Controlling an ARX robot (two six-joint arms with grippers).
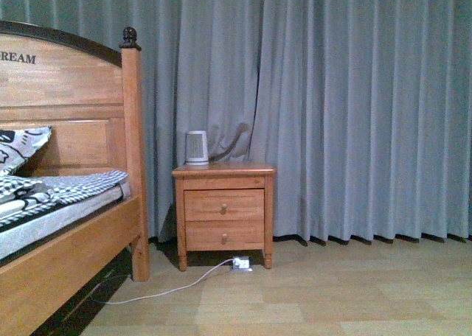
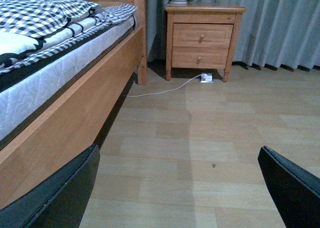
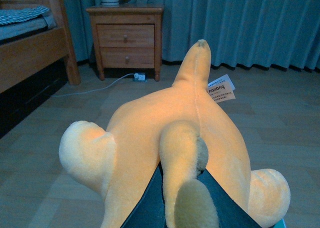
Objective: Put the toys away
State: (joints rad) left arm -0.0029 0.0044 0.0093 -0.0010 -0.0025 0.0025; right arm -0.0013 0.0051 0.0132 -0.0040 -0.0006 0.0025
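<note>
Front view: wooden bed (image 1: 66, 266) fills the left side of the frame, w/ checked bedding (image 1: 74, 185) on it. Nightstand (image 1: 223, 211) w/ two drawers sits ctr frame, just beside the bedpost, w/ a grey curtain (image 1: 354, 107) behind. White jug-like appliance (image 1: 196, 147) stands upright on the nightstand top, toward its left edge. On the wood floor (image 1: 332, 299), by the nightstand's front legs, lies a power strip (image 1: 241, 263). A white cable (image 1: 147, 298) trails from it toward the lower left of the frame, at the bed.

L gripper (image 2: 178, 158): released. Dark fingers (image 2: 60, 193) are spread wide w/ only bare floor btwn them, nothing held. It sits low beside the bed's side rail, facing the nightstand.

R gripper (image 3: 185, 200): clenched on the plush toy (image 3: 145, 128). Dark fingers (image 3: 146, 208) press either side of a narrow yellow-orange limb or tail. The toy's rounded body stretches away from the wrist, toward the nightstand and curtain. Paper tag (image 3: 220, 90) sticks out near the far pointed end. Can't tell if the toy touches the floor or hangs clear of it.
</note>
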